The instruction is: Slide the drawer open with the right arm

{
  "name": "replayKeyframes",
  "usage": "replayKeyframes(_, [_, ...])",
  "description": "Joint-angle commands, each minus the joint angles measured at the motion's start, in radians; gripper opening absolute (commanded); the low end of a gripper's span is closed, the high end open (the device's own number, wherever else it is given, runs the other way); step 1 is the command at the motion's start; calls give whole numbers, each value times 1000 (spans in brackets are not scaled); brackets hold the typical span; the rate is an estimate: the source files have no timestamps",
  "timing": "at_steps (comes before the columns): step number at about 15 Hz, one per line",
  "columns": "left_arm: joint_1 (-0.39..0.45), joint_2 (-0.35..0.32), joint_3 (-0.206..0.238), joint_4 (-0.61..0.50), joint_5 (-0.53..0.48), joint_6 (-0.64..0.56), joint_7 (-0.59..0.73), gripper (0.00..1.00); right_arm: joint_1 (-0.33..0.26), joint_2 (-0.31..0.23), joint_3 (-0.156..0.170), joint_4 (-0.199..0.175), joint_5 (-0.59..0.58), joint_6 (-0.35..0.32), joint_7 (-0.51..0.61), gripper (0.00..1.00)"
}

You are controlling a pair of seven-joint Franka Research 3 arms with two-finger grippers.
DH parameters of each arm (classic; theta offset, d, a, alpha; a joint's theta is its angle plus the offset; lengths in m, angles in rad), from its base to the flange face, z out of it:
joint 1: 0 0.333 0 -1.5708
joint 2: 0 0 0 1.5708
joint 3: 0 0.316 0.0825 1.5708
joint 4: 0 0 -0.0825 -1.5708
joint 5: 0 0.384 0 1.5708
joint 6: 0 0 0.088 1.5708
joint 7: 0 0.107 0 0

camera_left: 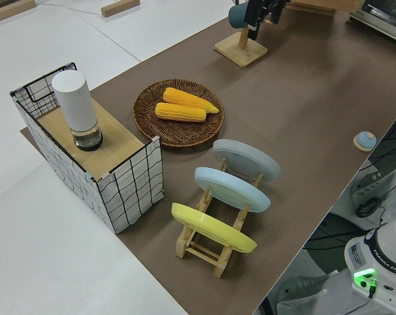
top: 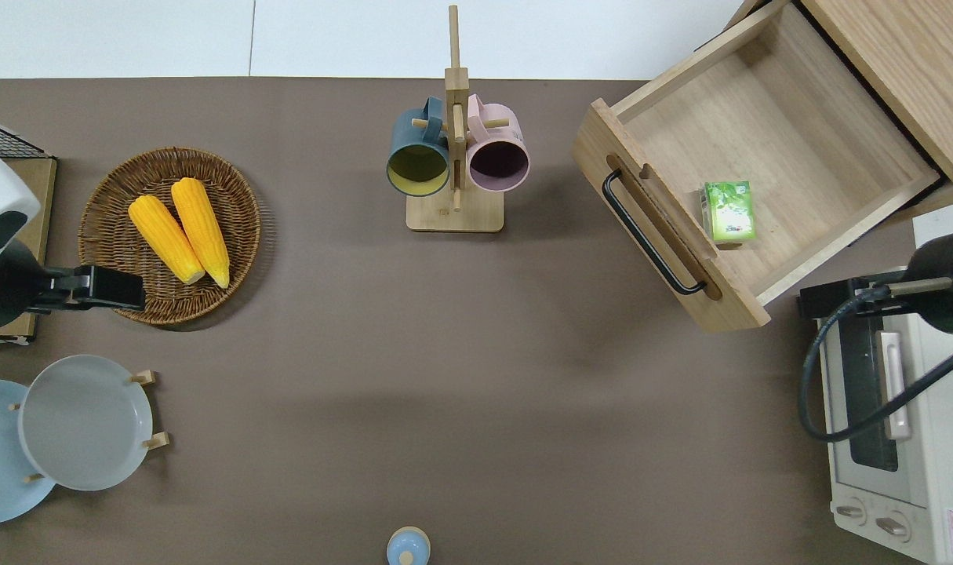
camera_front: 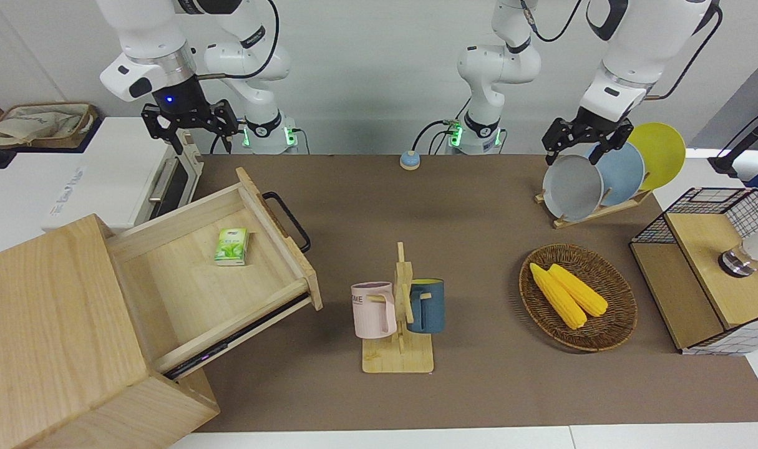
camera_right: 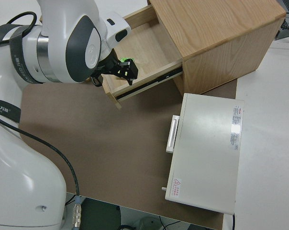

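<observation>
The right arm's jaws (camera_front: 188,123) are seen spread open with nothing held between them, raised up over the white toaster oven (top: 888,439) at the right arm's end of the worktop (camera_front: 478,262). Nothing is touched by them; the fingers hang free above the oven's glass door near its silver bar handle (top: 893,384).

Just out from those jaws, farther from the robots, the drawer (camera_front: 216,274) is found pulled well out of the pale wooden cabinet (camera_front: 60,337), so it's already standing open. Its black loop handle (top: 650,234) is well apart from the jaws, pointed toward the middle of the worktop. A small green packet (top: 729,210) is seen lying flat on the drawer floor, close to the front panel.

Farther out still, a wooden mug stand (camera_front: 398,337) is placed mid-worktop with a pink mug (camera_front: 374,310) and a dark blue mug (camera_front: 426,305) hung on it. A wicker basket (camera_front: 609,333) with two corn cobs (camera_front: 567,294) is set toward the left arm's end, along with a plate rack (camera_left: 214,246) and a wire-mesh box (camera_front: 697,299).

The left arm is parked; its jaws (camera_front: 583,142) are open.
</observation>
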Motion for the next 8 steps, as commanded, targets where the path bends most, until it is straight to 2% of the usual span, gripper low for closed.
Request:
replayKeyframes(1, [-2,-8,3,2,13,-14,1,998,-1,-5,-2,-16,-22,21,-23,990])
replayKeyframes(8, [-2,-8,3,2,13,-13,1,998,1,-5,3,-9,-22,9,-26,987])
